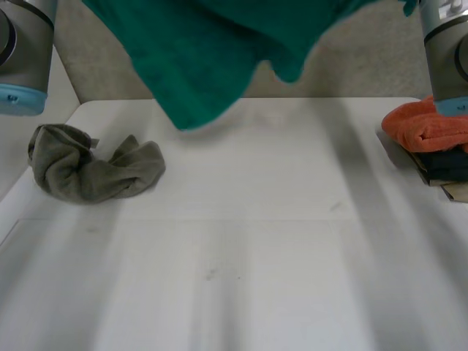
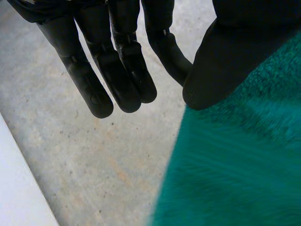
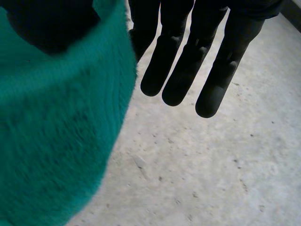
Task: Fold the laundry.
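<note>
Towel (image 1: 212, 58) pinched by left robot hand (image 2: 127, 70), right robot hand (image 3: 183, 61).

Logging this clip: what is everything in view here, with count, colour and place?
green towel: one, teal green, held up above the table's far edge
grey cloth: one, olive grey, crumpled on the table's left side
orange towel: one, orange, folded, on top of a stack at the table's right edge
dark cloth: one, navy, folded under the orange towel
table: one, white
wall: grey, speckled, behind both hands
arms: two, grey with light-blue caps, left arm, right arm
left hand: black, thumb and a finger pinching the green towel
right hand: black, thumb pinching the green towel, other fingers straight
</note>
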Controlling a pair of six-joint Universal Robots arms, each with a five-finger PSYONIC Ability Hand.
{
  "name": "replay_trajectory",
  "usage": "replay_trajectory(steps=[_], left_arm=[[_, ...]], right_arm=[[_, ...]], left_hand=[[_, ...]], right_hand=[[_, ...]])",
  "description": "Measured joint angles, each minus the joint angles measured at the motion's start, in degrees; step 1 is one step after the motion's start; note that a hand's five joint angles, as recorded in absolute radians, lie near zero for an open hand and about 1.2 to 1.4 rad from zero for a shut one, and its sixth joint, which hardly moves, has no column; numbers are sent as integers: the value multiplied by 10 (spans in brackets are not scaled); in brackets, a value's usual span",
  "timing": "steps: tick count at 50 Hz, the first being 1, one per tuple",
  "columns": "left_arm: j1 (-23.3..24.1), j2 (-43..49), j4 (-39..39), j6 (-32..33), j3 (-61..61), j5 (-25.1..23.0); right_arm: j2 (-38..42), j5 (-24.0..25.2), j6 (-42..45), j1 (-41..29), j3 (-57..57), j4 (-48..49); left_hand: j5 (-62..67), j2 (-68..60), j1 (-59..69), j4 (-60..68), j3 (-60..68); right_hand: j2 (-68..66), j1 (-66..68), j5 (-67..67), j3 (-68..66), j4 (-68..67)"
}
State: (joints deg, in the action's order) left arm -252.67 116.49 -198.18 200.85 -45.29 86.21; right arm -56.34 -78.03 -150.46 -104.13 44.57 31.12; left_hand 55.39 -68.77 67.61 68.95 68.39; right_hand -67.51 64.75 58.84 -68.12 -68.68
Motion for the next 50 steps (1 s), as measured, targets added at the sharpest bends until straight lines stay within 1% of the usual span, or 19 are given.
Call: replay_trajectory(steps=[3, 8, 14, 17, 20, 25, 28, 29, 31, 32, 33, 34, 35, 36, 38, 39, 44, 50], left_arm=[[4, -16, -16, -2, -62, -17], [9, -22, -28, 0, -181, -35], [7, -1, -32, 10, -299, -34], [3, 17, -31, 19, -368, -31], [1, 23, -29, 23, -412, -31], [-1, 10, -22, 23, -480, -44], [-3, -3, -20, 20, -504, -58], [-6, -7, -21, 19, -510, -65], [-12, -11, -23, 16, -515, -75], [-16, -12, -25, 15, -516, -80], [-18, -12, -26, 15, -516, -81], [-27, -11, -29, 12, -515, -87], [-31, -11, -30, 11, -513, -89], [-40, -8, -32, 8, -509, -93], [-50, -5, -34, 3, -504, -96], [-60, 0, -34, -2, -499, -98], [-81, 12, -33, -14, -491, -109], [-103, 28, -31, -20, -492, -152]], right_arm=[[-9, 17, -13, 1, 43, 3], [-2, 31, -22, 2, 95, -46], [24, 32, -17, 5, 149, -116], [44, 29, -1, 10, 195, -152], [54, 28, 17, 13, 229, -173], [53, 27, 63, 20, 295, -210], [39, 28, 75, 22, 327, -225], [31, 28, 78, 24, 341, -231], [16, 28, 78, 27, 362, -236], [8, 29, 76, 30, 372, -237], [4, 29, 75, 31, 377, -238], [-8, 29, 68, 36, 391, -238], [-12, 29, 64, 38, 396, -237], [-22, 30, 53, 44, 406, -235], [-30, 31, 39, 51, 415, -232], [-36, 33, 25, 57, 422, -228], [-38, 37, -2, 68, 432, -220], [-27, 42, -12, 70, 434, -216]], left_hand=[[0, 0, 0, 0, 0], [0, 0, 0, 0, 0], [0, 0, 0, 0, 0], [0, 0, 0, 0, 0], [0, 0, 0, 0, 0], [0, 0, 0, 0, 0], [0, 0, 0, 0, 0], [-12, 23, -20, -24, -22], [-65, 94, -95, -95, -90], [-111, 144, -148, -146, -139], [-111, 144, -148, -146, -139], [-166, 207, -204, -205, -202], [-166, 207, -204, -205, -202], [-246, 278, -278, -283, -273], [-246, 278, -278, -283, -273], [-284, 312, -300, -318, -309], [-292, 321, -305, -325, -317], [-293, 321, -305, -325, -317]], right_hand=[[0, 0, 0, 0, 0], [0, 0, 0, 0, 0], [0, 0, 0, 0, 0], [0, 0, 0, 0, 0], [0, 0, 0, 0, 0], [0, 0, 0, 0, 0], [0, 0, 0, 0, 0], [0, 0, 0, 0, 0], [0, 0, 0, 0, 0], [0, 0, 0, 0, 0], [0, 0, 0, 0, 0], [0, 0, 0, 0, 0], [0, 0, 0, 0, 0], [0, 0, 0, 0, 0], [0, 0, 0, 0, 0], [0, 0, 0, 0, 0], [0, 0, 0, 0, 0], [0, 0, 0, 0, 0]])
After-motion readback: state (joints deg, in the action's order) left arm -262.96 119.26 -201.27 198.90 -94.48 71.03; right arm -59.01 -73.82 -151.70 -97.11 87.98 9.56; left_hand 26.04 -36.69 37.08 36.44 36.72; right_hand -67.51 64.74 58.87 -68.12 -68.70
